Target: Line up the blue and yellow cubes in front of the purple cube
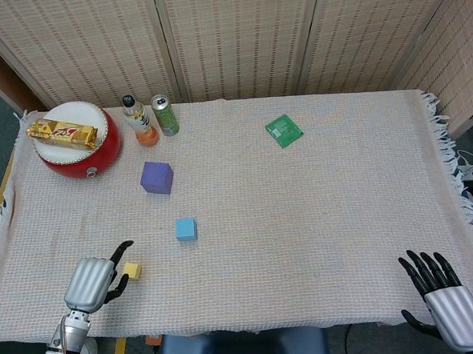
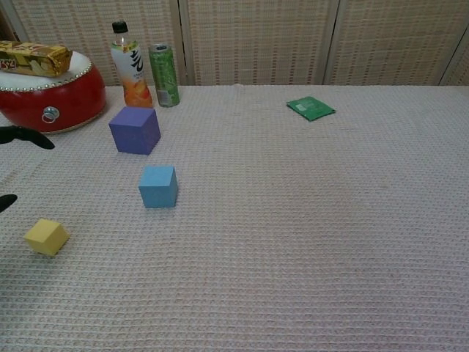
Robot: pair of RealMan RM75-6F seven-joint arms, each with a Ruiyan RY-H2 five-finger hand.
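A purple cube [image 1: 156, 178] [image 2: 135, 130] stands on the woven cloth at the left. A smaller blue cube [image 1: 185, 229] [image 2: 158, 186] sits in front of it, slightly to the right. The little yellow cube [image 1: 131, 270] [image 2: 46, 237] lies nearer the front edge, further left. My left hand [image 1: 94, 281] hovers just left of the yellow cube, open, fingers apart around it without touching. Its dark fingertips [image 2: 26, 137] show at the chest view's left edge. My right hand [image 1: 443, 302] is open at the front right corner, above the cloth.
A red drum [image 1: 81, 151] with a snack bar [image 1: 61, 133] on top stands at the back left. An orange drink bottle [image 1: 140, 121] and a green can [image 1: 165, 115] stand behind the purple cube. A green packet [image 1: 283, 130] lies at the back centre.
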